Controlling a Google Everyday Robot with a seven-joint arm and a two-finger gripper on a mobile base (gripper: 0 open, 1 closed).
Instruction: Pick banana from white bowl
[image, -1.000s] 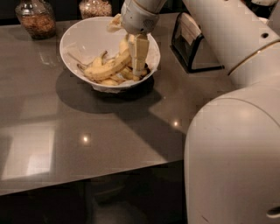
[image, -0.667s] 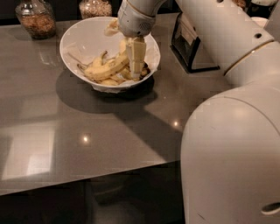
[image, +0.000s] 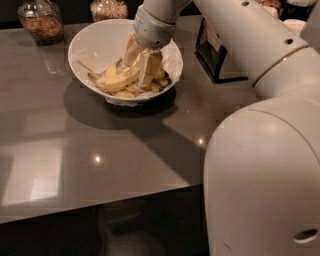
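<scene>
A large glossy white bowl (image: 90, 42) stands on the grey table at the back left. It holds several yellow bananas (image: 116, 81), lying in a heap on its bottom. My gripper (image: 142, 67) hangs from the white arm and reaches down into the bowl from the right. It sits right on the banana heap, over its right side. The gripper hides part of the bananas behind it.
Two glass jars (image: 41, 20) with brown contents stand behind the bowl at the table's back edge. A dark box-like holder (image: 216, 52) stands to the right of the bowl. The robot's white body (image: 265, 175) fills the right foreground. The grey table (image: 75, 160) ends at a front edge.
My gripper has shifted a little to the left inside the bowl, staying down on the bananas. The bowl has not moved.
</scene>
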